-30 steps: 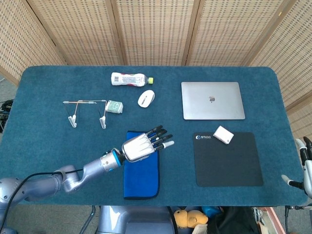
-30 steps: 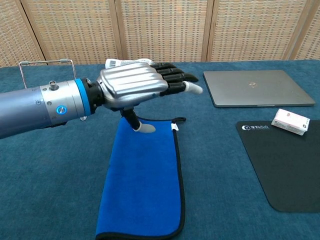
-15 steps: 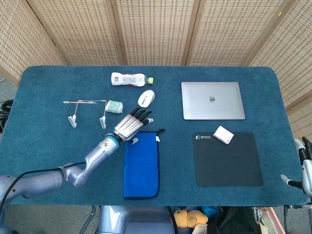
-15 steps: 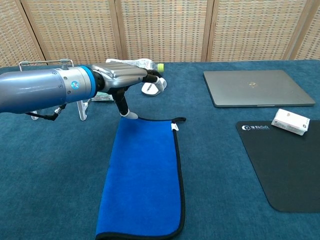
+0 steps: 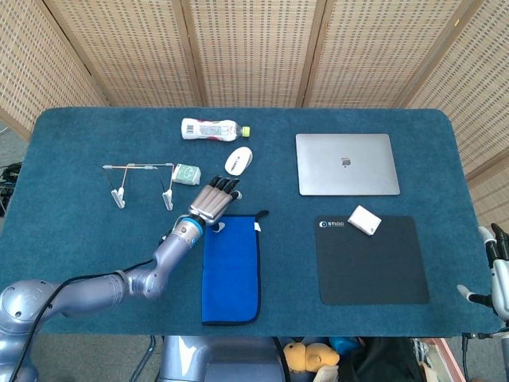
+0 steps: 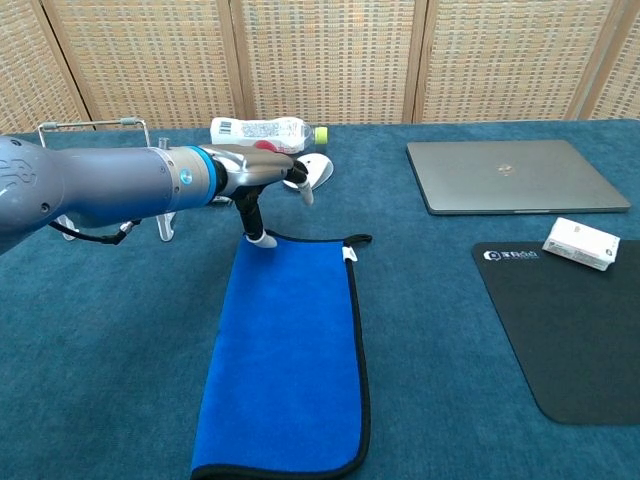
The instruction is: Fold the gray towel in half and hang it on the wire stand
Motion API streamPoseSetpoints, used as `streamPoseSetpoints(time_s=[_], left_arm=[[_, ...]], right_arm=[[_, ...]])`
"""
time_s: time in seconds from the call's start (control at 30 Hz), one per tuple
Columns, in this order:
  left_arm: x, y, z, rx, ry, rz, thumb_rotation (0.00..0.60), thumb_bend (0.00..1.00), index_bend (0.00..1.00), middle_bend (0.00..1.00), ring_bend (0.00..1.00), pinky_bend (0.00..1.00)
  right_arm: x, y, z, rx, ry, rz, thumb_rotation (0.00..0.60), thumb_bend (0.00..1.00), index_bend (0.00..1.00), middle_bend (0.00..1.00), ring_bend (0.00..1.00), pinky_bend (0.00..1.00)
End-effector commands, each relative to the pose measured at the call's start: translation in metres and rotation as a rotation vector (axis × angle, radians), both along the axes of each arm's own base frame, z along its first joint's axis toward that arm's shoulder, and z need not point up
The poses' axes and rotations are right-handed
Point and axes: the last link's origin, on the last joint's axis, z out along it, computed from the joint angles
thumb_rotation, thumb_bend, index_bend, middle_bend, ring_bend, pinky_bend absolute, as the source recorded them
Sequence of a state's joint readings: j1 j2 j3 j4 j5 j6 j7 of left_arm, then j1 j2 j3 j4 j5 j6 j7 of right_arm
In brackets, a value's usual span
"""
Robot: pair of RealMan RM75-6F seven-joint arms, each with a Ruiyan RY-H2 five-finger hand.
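The towel [image 5: 231, 267] [image 6: 285, 350] is blue with black edging and lies flat as a long strip near the front edge. My left hand [image 5: 213, 200] [image 6: 262, 170] hovers at its far left corner, fingers stretched out toward the back. Its thumb [image 6: 256, 228] points down and reaches the towel's corner; nothing is gripped. The wire stand [image 5: 139, 179] [image 6: 92, 124] stands upright to the left of the hand, bare. My right hand [image 5: 495, 259] shows only at the table's right front edge, fingers apart and holding nothing.
A plastic bottle [image 5: 211, 128] [image 6: 262, 130] lies at the back, with a white mouse [image 5: 238, 160] [image 6: 318, 170] just beyond my left hand. A small packet [image 5: 187, 173] sits beside the stand. To the right are a shut laptop [image 5: 347, 163] and a black mouse pad [image 5: 372, 259] bearing a white box [image 5: 364, 220].
My left hand has drawn back from above the towel's top right part to its far left corner and dropped lower. The towel has not moved.
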State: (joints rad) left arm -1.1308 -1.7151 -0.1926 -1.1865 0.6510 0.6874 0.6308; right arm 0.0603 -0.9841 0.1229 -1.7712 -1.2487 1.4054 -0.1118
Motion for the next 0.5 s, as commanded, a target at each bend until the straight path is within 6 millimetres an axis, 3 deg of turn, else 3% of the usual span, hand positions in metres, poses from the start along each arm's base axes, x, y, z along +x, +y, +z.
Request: streamPoseSetpoints(time_s=[0.03, 0.5], left_arm=[[-0.001, 0.003, 0.0, 0.012, 0.009, 0.015, 0.6, 0.3, 0.22, 0.0, 0.0, 0.0], [-0.017, 0.002, -0.005, -0.003, 0.038, 0.078, 0.6, 0.31, 0.23, 0.0, 0.0, 0.0]], right_arm=[[0.0, -0.001, 0.0, 0.001, 0.001, -0.001, 0.6, 0.0, 0.0, 0.0, 0.0, 0.0], [-0.001, 0.0, 0.0, 0.0, 0.003, -0.002, 0.6, 0.0, 0.0, 0.0, 0.0, 0.0]])
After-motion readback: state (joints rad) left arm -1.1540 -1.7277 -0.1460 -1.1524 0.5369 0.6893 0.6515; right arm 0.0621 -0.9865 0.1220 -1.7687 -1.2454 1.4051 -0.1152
